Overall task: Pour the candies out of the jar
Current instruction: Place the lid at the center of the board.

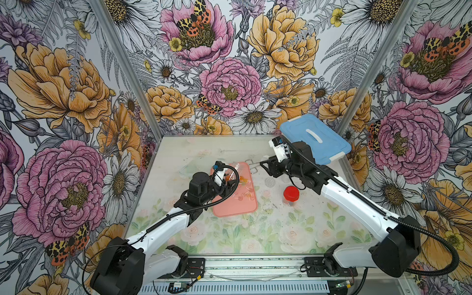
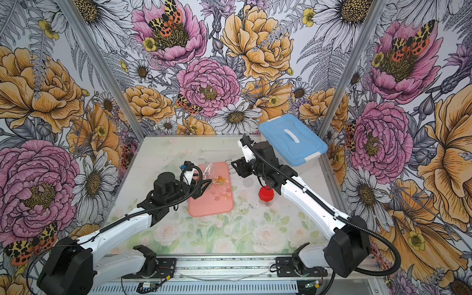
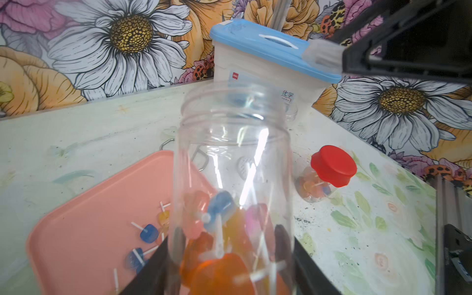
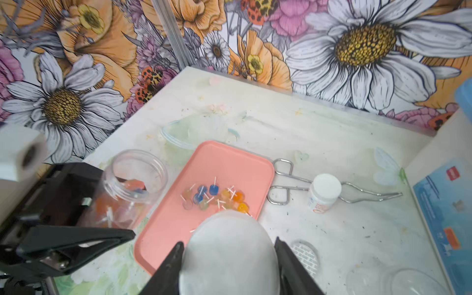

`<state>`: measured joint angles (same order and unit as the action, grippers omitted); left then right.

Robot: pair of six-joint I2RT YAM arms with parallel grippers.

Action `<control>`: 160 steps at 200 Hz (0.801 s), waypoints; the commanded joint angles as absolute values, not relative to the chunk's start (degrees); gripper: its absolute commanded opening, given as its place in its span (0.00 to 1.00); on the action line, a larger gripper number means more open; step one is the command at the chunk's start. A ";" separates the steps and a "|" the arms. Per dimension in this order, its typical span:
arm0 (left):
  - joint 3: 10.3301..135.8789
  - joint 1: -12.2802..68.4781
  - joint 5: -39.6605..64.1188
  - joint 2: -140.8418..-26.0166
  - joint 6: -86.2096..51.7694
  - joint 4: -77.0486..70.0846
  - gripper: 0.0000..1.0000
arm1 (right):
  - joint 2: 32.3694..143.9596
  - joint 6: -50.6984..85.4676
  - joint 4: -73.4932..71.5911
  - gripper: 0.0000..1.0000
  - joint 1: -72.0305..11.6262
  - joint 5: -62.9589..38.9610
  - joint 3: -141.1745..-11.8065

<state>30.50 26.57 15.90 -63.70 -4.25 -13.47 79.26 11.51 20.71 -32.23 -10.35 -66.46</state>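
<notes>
Floral-print table (image 1: 229,237), lower centre in both top views. On it, right of centre: red-capped small jar (image 1: 291,193), upright, with orange and blue candy heads showing through its wall.

Centre frame: pink tray (image 1: 229,207), flat on the table. Across its middle lie loose candies (image 4: 217,198) with orange, blue, yellow and pale pink heads on white sticks.

The left gripper (image 3: 229,245) is clamped on the base end of a clear jar (image 3: 233,158) with no lid on. The jar is tilted over the tray's upper-left corner in both top views, open mouth pointing away from the gripper. More candies (image 3: 219,212) are heaped at the gripped end.

The right gripper (image 4: 229,244) is closed on a pale round lid (image 4: 227,270), just off the tray's upper-right corner in both top views.

Farther back: metal tongs (image 4: 298,178) lying flat, and a white-capped bottle (image 4: 324,189) standing at them; contact unclear. Upper right, at the back wall: blue-lidded box (image 1: 314,138).
</notes>
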 commanded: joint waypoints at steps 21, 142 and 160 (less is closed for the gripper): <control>28.31 24.52 10.58 -60.58 -7.56 -20.15 0.00 | 88.56 13.16 17.16 0.38 -35.27 -0.37 -61.79; 27.88 24.41 8.59 -58.88 -7.20 -18.20 0.00 | 94.52 22.93 12.39 0.37 -38.48 6.50 -52.67; 28.37 24.43 8.76 -59.55 -7.38 -18.22 0.00 | 95.75 23.45 12.36 0.37 -38.80 6.60 -52.44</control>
<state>28.38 24.82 9.96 -59.57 -7.16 -16.36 96.12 21.30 13.45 -38.26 6.00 -52.75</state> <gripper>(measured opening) 0.568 0.536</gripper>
